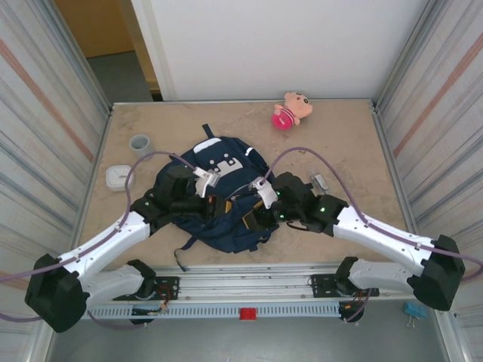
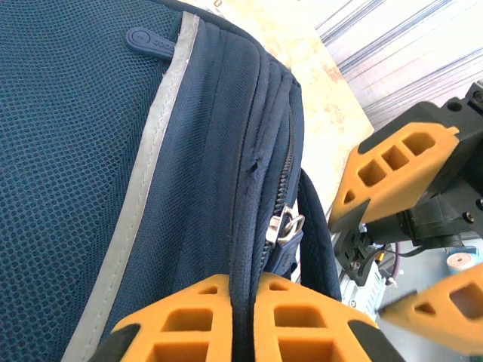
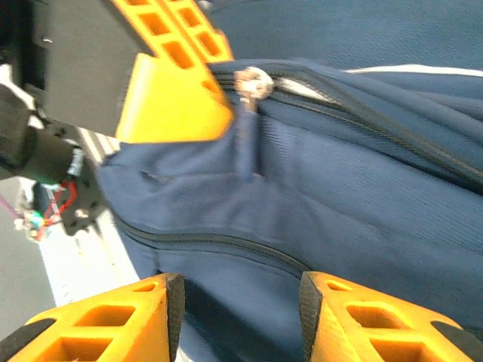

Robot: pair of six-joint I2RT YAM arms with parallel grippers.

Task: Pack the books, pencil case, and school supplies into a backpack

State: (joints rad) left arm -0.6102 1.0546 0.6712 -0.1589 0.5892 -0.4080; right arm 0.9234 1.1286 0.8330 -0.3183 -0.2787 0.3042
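The navy backpack (image 1: 219, 162) lies flat mid-table, its white-trimmed front up. My left gripper (image 1: 213, 205) (image 2: 243, 302) is shut on a ridge of backpack (image 2: 90, 151) fabric beside the zipper, just below the silver zipper slider (image 2: 283, 225). My right gripper (image 1: 250, 220) (image 3: 240, 302) hovers open over the backpack's (image 3: 362, 173) side seam, with nothing between its fingers. The zipper pull (image 3: 251, 83) hangs next to the left gripper's orange finger (image 3: 173, 90). A small greyish school-supply piece (image 1: 321, 181) lies on the table beside the right arm. The books and the pencil case are out of view.
A pink-and-tan plush toy (image 1: 290, 111) sits at the far edge. A grey cup (image 1: 139, 143) and a white rounded box (image 1: 118, 177) stand left of the backpack. Metal walls close both sides. The two grippers sit close together over the bag's near end.
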